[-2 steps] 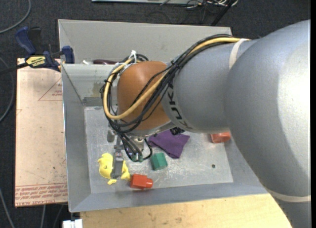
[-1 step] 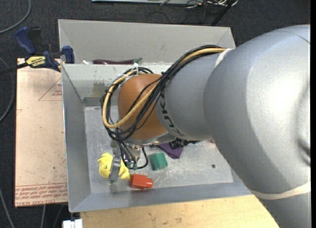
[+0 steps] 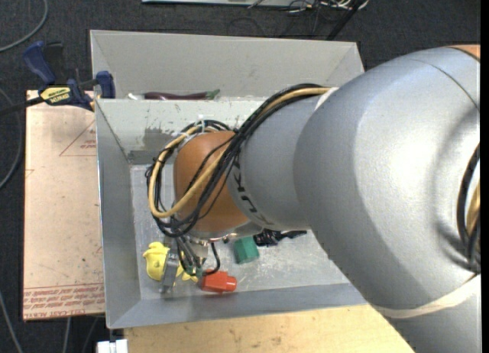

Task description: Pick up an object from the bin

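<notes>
By gripper (image 3: 175, 273): one yellow toy (image 3: 155, 257), one red block (image 3: 219, 283), one green block (image 3: 245, 250).

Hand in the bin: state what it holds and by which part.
Cannot be told. The hand is low in the lower-left corner of the bin, between a yellow thing and a red block; no hold on either can be made out.

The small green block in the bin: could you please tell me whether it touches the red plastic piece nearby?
Apart. The camera view shows bare grey bin floor between the small green block and the red plastic piece.
</notes>
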Controlling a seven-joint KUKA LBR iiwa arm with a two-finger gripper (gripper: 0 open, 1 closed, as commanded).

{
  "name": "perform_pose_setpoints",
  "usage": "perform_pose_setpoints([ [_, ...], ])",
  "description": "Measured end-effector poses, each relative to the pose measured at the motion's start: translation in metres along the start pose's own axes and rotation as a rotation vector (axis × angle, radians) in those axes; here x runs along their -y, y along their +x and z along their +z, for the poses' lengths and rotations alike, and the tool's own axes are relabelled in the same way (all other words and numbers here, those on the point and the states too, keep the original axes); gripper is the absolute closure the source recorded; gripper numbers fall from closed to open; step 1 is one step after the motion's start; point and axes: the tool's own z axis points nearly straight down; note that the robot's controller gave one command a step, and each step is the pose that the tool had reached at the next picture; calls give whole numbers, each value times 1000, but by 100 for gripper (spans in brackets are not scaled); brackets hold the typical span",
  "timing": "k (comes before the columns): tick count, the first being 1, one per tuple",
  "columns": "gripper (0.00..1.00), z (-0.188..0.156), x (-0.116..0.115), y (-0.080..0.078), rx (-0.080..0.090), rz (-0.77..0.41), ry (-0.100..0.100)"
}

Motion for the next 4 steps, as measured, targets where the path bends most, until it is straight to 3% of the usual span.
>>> perform_pose_setpoints([
  [4,100,-25,0,0,-1,1,0],
])
